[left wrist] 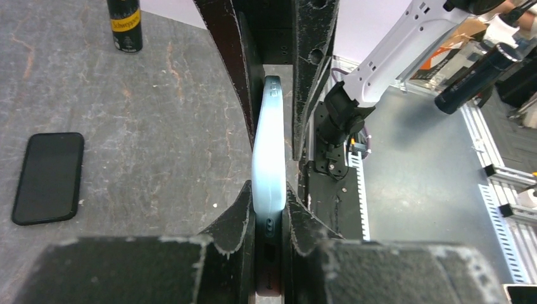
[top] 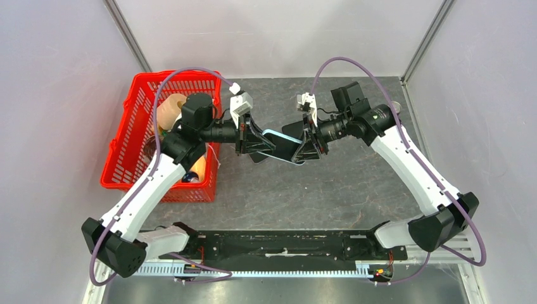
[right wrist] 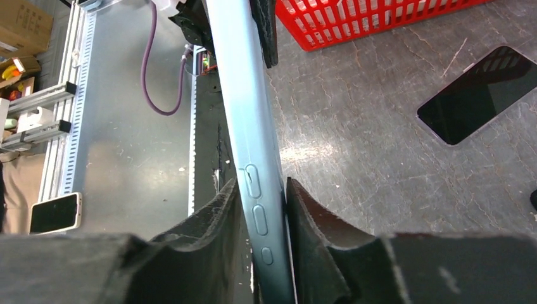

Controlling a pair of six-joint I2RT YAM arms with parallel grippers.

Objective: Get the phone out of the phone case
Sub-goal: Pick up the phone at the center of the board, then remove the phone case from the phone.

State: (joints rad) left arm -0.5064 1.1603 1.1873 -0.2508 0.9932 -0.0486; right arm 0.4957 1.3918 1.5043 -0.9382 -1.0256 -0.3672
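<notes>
Table [top: 354, 183]: grey stone-patterned top, carrying everything else.
Red basket [top: 136, 139]: sitting at the table's left side, under the left arm.
Left gripper [left wrist: 269, 202]: reaching toward the middle, its fingers clamping one end of the phone case.
Right gripper [right wrist: 263, 190]: facing the left one, its fingers closing around the case's other end.
Phone case [left wrist: 269, 145]: light blue, hanging edge-on in the air between the two grippers.
Phone [left wrist: 47, 177]: black, lying flat on the table, apart from the case.
Bottle [left wrist: 123, 25]: dark, yellow-labelled, standing upright beyond the phone.
</notes>
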